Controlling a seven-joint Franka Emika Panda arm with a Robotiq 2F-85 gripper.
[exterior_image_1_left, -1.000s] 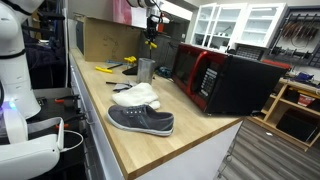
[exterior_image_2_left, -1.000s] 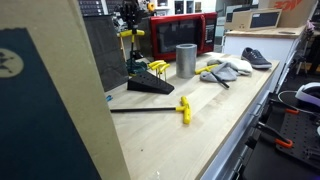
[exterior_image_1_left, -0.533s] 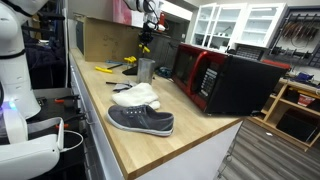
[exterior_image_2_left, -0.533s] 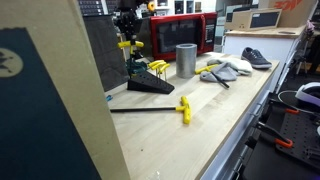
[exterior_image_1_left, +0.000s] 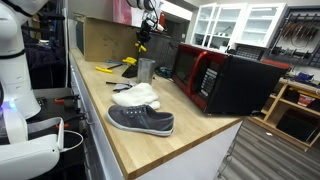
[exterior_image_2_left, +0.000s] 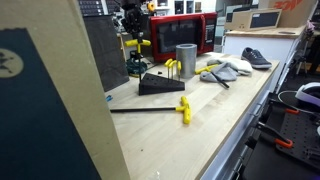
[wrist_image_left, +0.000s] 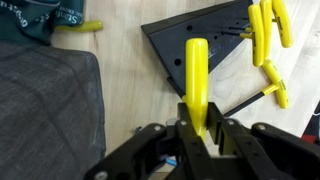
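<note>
My gripper (wrist_image_left: 197, 135) is shut on the yellow handle of a T-handle hex key (wrist_image_left: 197, 70) and holds it in the air above the workbench. It also shows in both exterior views (exterior_image_1_left: 145, 38) (exterior_image_2_left: 132, 38), high above the bench near the back wall. Below it, in the wrist view, a black wedge-shaped key holder (wrist_image_left: 205, 45) carries several more yellow-handled keys (wrist_image_left: 265, 35). The holder (exterior_image_2_left: 160, 86) stands beside a metal cup (exterior_image_2_left: 186, 60).
Another yellow-handled key (exterior_image_2_left: 183, 108) lies loose on the wooden bench. A white cloth (exterior_image_1_left: 137, 96) and a grey shoe (exterior_image_1_left: 141, 121) lie nearer the front. A red and black microwave (exterior_image_1_left: 225, 80) stands at the side, and a cardboard panel (exterior_image_1_left: 105, 40) stands behind.
My gripper has shifted a little sideways with the yellow key in it. The black holder now sits closer to the metal cup than before.
</note>
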